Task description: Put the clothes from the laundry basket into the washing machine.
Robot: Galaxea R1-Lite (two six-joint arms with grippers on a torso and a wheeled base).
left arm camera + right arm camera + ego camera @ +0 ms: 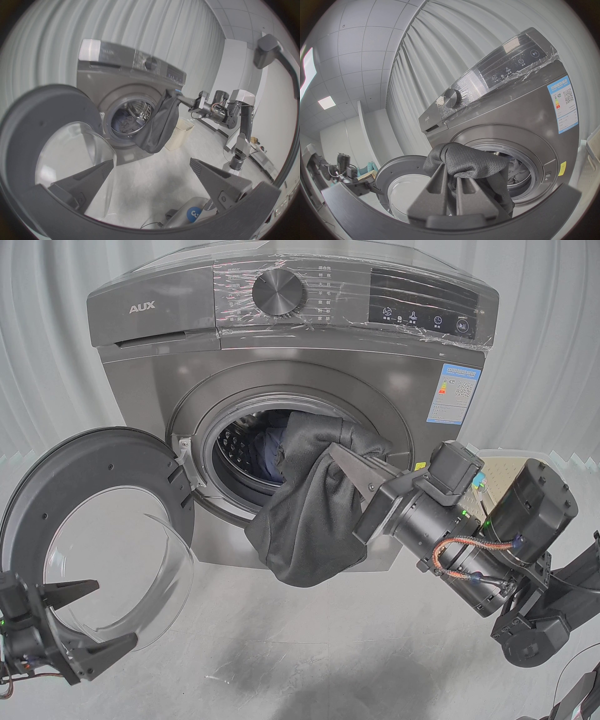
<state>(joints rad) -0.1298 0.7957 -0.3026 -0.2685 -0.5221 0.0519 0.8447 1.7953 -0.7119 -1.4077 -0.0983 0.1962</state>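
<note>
Hanging over the drum rim of the grey front-load washing machine (pixel 156 384), 1 dark grey mesh garment (pixel 306 521) droops mostly outside. The right gripper (pixel 334 451) pinches its top fold, fingers closed tight. 1 bluish item (pixel 269 452) lies inside; drum too dark to count more. The left gripper (pixel 114 610) is spread wide, empty, nr the round glass door (pixel 37 490). 1 cream laundry basket (pixel 500 471) is mostly hidden behind the R arm.

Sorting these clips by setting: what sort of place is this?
Probably a test room staged for laundry: a washing machine with film-wrapped panel, curtains behind, office-style ceiling tiles.
</note>
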